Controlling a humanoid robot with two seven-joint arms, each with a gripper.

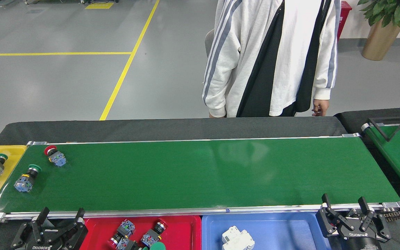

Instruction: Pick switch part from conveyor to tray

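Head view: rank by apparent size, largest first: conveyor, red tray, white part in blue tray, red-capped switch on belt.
1. conveyor
2. red tray, partly cut off by the frame edge
3. white part
4. red-capped switch, though it lies farther from the camera, so this last ranking is unsure.
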